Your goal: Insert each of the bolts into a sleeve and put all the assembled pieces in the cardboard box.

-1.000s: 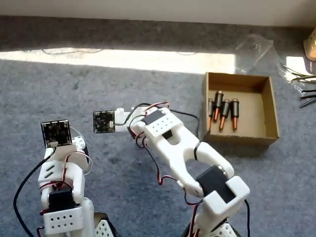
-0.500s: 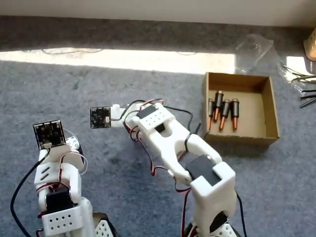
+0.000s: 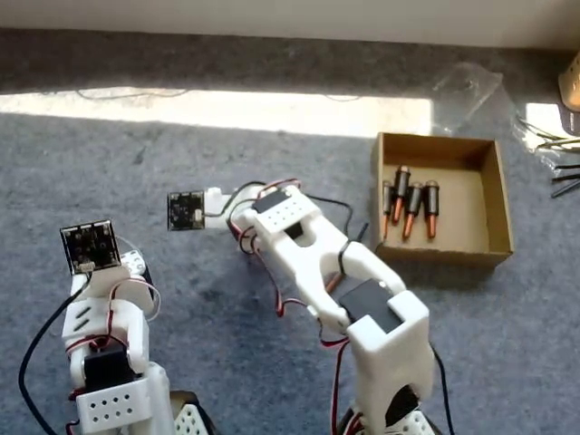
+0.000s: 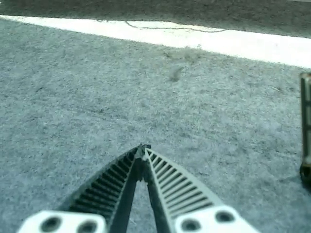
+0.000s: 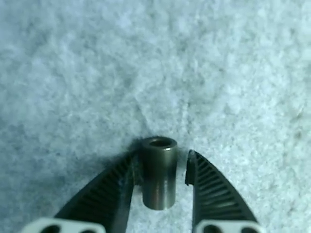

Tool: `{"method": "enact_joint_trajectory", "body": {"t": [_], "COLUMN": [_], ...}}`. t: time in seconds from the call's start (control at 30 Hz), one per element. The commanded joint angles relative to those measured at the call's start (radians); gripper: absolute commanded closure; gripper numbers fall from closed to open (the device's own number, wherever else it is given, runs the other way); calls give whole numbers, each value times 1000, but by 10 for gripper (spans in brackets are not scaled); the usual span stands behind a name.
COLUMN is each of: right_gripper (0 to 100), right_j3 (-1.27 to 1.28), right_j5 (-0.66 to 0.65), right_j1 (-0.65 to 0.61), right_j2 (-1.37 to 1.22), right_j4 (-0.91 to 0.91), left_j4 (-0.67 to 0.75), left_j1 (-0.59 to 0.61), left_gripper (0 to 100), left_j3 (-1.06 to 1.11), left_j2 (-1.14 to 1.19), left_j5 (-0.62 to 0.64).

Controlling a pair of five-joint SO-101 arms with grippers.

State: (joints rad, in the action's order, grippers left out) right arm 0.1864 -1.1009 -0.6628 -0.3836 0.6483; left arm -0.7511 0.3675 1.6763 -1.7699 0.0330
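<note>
Sleeve [image 5: 158, 172] of dark metal, short and thick-walled with its bore showing at one end, sits between the right jaws over the grey carpet that covers the floor [image 3: 181, 154]. The jaws are parted around it: one side looks to be touching its wall, though shadow makes that hard to confirm, and the other stands just off with a narrow gap. In the high view the right arm [image 3: 308, 249] stretches to the middle of the frame, well left of the cardboard box [image 3: 444, 256]. That box sits at centre right and holds four assembled pieces [image 3: 412, 208] lying side by side. The left arm [image 3: 109, 326] is at the lower left of the frame. Its jaws are closed on nothing, tips together above bare carpet.

The sleeve is probably stiff, fairly heavy for its bulk and smooth, so it could roll or squirt out of a loose pinch. The ribbed inner faces should help if they close squarely on the middle of its round wall. That would leave the open bore clear for a bolt. The soft carpet may let it tip when nudged.
</note>
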Motion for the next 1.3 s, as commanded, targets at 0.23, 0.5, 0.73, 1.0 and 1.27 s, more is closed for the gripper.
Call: {"method": "enact_joint_trajectory", "body": {"t": [0.23, 0.5, 0.73, 1.0, 1.27], "right_gripper": [993, 993, 993, 993, 950], "right_j3": [-74, -217, -329, -251, -170], "right_j5": [233, 543, 749, 750, 749], "right_j1": [47, 50, 50, 51, 59], "right_j2": [10, 71, 73, 71, 71], "right_j4": [154, 406, 536, 509, 466], "left_j4": [34, 55, 55, 54, 54], "left_j1": [12, 12, 10, 10, 8], "left_gripper": [986, 986, 986, 986, 986], "left_j3": [10, 21, 21, 21, 21], "left_j2": [-12, -12, -10, -10, -10], "left_j5": [-5, -5, -5, -5, -5]}}
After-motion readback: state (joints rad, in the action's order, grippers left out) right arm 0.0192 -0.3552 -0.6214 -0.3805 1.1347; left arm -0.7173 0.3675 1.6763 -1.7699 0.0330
